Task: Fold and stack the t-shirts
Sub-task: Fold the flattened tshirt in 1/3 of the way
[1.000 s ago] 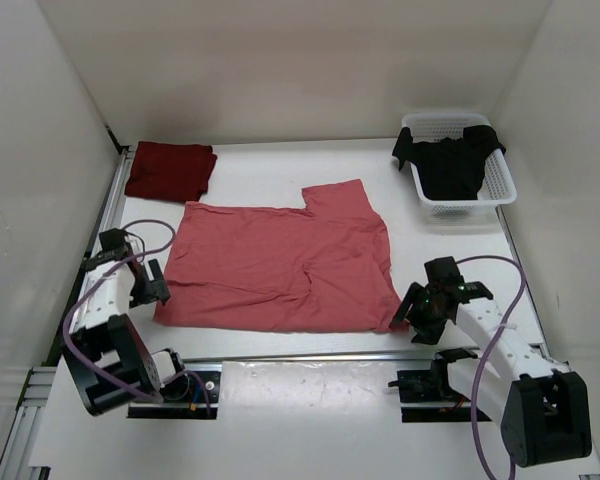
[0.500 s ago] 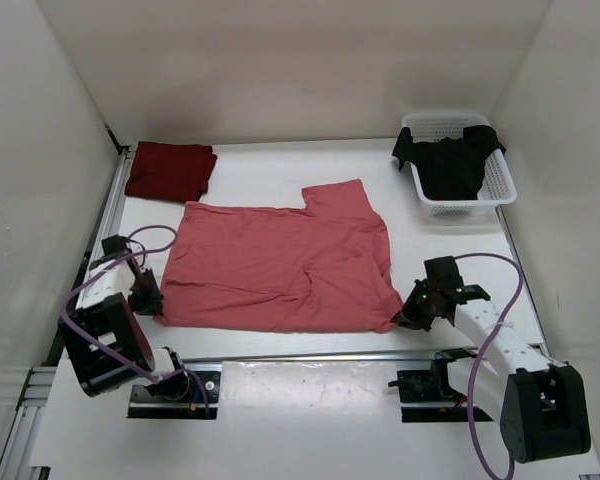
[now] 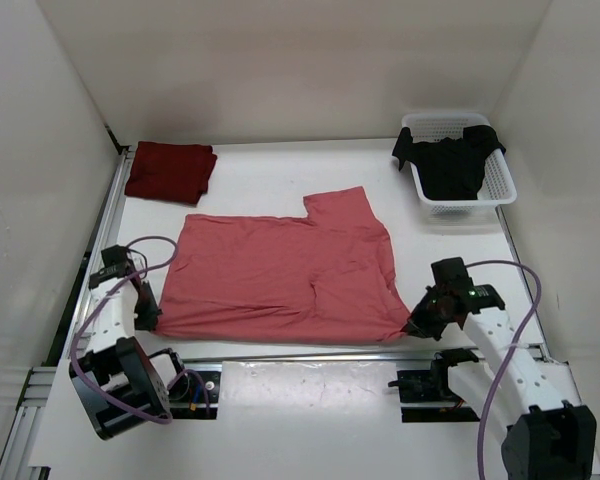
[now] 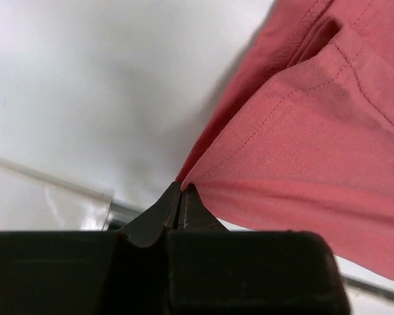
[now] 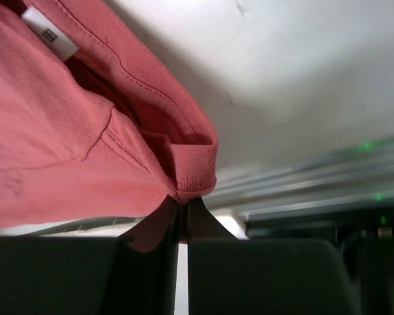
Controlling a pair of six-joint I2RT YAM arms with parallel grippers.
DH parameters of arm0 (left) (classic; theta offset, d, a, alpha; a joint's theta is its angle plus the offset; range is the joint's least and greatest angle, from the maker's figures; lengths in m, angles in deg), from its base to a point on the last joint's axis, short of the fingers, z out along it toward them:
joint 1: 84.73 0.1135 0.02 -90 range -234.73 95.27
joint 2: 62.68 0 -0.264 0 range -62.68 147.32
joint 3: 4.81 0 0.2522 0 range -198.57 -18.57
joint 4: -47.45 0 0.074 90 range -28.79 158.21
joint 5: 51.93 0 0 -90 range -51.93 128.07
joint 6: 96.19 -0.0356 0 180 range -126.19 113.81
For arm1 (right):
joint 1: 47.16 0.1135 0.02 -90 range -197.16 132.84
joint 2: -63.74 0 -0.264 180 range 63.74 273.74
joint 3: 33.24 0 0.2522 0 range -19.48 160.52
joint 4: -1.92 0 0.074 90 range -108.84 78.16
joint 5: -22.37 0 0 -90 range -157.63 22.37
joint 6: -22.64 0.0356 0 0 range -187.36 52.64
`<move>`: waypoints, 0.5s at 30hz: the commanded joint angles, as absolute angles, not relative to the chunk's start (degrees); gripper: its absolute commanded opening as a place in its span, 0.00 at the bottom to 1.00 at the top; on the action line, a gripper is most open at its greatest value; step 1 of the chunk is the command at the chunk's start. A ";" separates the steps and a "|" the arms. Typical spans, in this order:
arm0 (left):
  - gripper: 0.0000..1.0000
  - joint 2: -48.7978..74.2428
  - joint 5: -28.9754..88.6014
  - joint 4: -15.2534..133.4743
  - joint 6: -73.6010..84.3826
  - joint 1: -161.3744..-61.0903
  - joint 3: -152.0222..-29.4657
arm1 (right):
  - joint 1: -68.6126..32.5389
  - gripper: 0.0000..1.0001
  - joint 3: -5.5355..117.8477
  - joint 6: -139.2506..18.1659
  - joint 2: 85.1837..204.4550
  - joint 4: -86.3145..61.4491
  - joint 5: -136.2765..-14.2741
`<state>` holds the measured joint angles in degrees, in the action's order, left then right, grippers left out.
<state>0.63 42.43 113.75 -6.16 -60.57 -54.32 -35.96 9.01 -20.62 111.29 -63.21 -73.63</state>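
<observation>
Salmon pink t-shirt (image 3: 280, 275) lies spread flat in the middle of the counter (image 3: 260, 180), with one sleeve sticking out at its far edge. My left pincer (image 3: 147, 318) is clamped on the near-left corner. In the left wrist view both tips are pressed together with the hem edge pinched between them, and the cloth lifts off that point in a fold. My right pincer (image 3: 417, 325) is clamped on the near-right corner. In the right wrist view the tips are together on a rolled, ribbed hem, and a white label (image 5: 49, 33) shows further up on the fabric. Both gripped corners sit just beside the metal rail (image 3: 310, 355) along the counter's near edge, and the shirt's near edge runs fairly straight between my two pincers. Maroon t-shirt (image 3: 170, 170) sits folded in the far-left corner, well apart from the pink one. Black t-shirt (image 3: 450, 160) is in the white basket (image 3: 495, 190) at far right, part of it draped over the basket's left rim.
</observation>
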 commanded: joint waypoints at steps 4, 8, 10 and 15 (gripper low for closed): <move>0.10 -1.34 49.49 125.20 -6.19 -60.65 -54.70 | -36.27 0.00 12.16 -11.03 103.05 -78.18 -69.74; 0.31 -1.94 50.38 125.20 -6.19 -60.65 -53.20 | -36.27 0.41 11.46 -9.09 99.51 -83.10 -68.69; 0.70 -2.73 50.38 125.20 -6.19 -60.65 -52.68 | -36.27 0.70 11.46 -10.66 99.42 -83.12 -68.69; 1.00 -3.97 49.68 121.61 -6.19 -60.65 -58.37 | -36.27 0.79 20.64 -17.42 105.30 -78.67 -70.62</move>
<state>-2.41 49.21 124.41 -6.20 -60.57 -53.73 -35.96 13.84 -12.46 102.72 -72.83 -70.90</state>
